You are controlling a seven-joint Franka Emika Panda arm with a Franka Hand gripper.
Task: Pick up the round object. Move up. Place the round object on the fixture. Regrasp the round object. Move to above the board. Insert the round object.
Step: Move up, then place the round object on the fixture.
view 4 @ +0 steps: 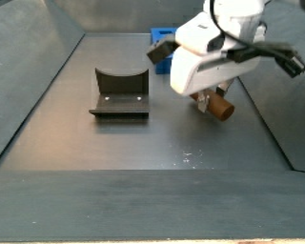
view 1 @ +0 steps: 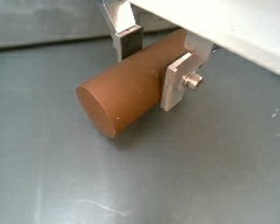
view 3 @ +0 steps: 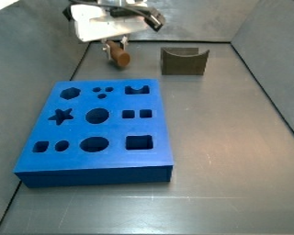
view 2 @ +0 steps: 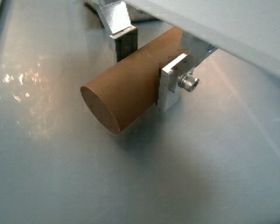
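Wrist views: smooth brown peg (view 1: 122, 98) is clamped lengthwise between gripper (view 1: 154, 63) plates; far end is hidden. Notched fixture (view 3: 184, 61) and holed blue board (view 3: 98, 128) are seen apart.

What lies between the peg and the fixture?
Only bare grey floor in a side view. The end effector is closed on the peg, and the fixture stands apart from it.

Reddish-brown round object (view 1: 129, 87) lying between fingers (view 1: 178, 80), seemingly near floor.
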